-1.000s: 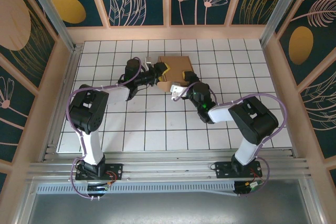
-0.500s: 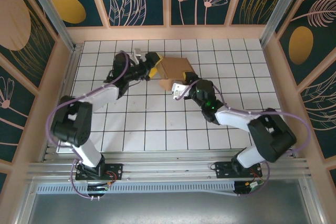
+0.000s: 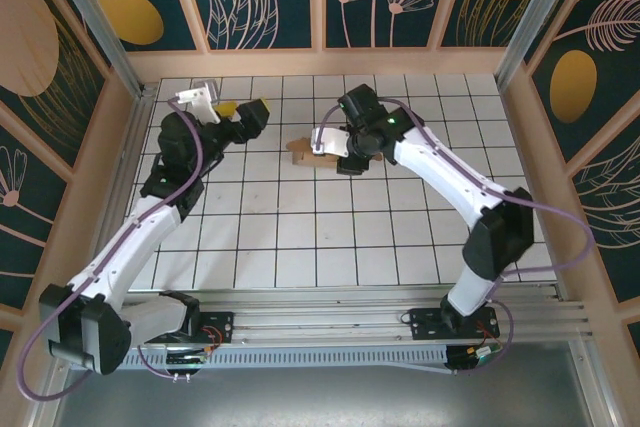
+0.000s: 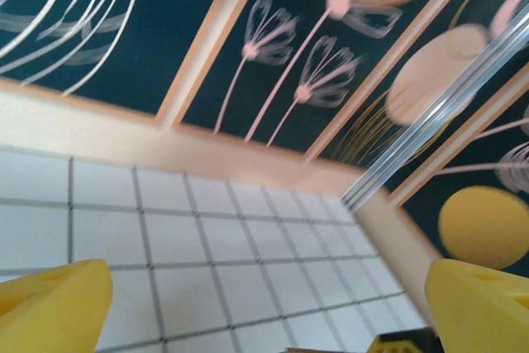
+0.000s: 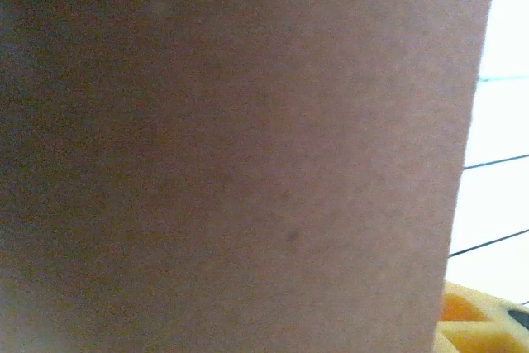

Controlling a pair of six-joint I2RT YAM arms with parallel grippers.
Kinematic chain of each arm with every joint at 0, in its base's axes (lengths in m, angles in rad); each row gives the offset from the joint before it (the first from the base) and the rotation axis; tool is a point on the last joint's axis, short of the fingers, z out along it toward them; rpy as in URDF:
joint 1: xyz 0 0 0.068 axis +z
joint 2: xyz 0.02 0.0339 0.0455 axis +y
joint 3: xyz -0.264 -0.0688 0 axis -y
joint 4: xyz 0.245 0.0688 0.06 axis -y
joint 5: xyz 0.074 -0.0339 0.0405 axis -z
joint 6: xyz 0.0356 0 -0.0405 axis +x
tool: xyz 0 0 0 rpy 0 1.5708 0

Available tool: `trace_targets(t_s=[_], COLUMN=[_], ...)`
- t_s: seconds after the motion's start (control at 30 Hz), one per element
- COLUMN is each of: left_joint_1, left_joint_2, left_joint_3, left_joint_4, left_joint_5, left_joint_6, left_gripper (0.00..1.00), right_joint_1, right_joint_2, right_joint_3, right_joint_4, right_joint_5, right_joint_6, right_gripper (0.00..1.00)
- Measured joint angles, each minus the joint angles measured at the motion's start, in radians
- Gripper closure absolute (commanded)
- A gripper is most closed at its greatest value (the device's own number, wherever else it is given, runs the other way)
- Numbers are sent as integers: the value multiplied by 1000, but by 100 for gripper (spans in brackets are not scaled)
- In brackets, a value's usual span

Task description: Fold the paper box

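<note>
The paper box (image 3: 303, 151) is brown cardboard, seen nearly edge-on from above, tilted up over the far middle tiles. My right gripper (image 3: 331, 150) is against its right side and is about half open. In the right wrist view the cardboard (image 5: 231, 155) lies close across the lens, with one yellow fingertip (image 5: 475, 321) showing at the bottom right. My left gripper (image 3: 240, 110) hangs raised at the far left, apart from the box. Its yellow fingers (image 4: 54, 303) stand wide open with nothing between them.
The white tiled table (image 3: 300, 237) stretches toward the arm bases. A wooden rim and the patterned back wall (image 3: 320, 62) close the far side. An aluminium post (image 4: 438, 134) stands in the far right corner in the left wrist view.
My left gripper opened, let go of the box and drew back up to the far left. My right arm swung toward the back, and the box went from lying flat to tilted on edge.
</note>
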Motion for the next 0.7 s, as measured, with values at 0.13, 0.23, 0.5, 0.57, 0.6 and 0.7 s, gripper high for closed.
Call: trace_targets(t_s=[0.13,0.23,0.5,0.57,0.6,0.7], left_joint_1=[0,0,0,0,0,0], left_joint_2=[43,60,95,95,95,99], left_joint_3=[-35,-43,-56,-58,-58,-58], left_joint_4=[-8,9,52,52,52,60], left_joint_5=[15,42,95,102,103,108], left_joint_6=[-4,-23,-65,-69,-70,-72], left_gripper=[4,5,5,5,5,5], right_joint_1=[-1,-5,-18,-21,-21,-23], right_joint_2=[123,188,265,261,257,235], right_joint_3=[83,117,138,138,138,138], right_joint_4=[-175,-225,-224,-208,-200,-177], right_joint_5=[3,2,6,7,8,2], right_joint_6=[16,24,34,32,31,31], right_gripper=[42,41,21,18,16,12])
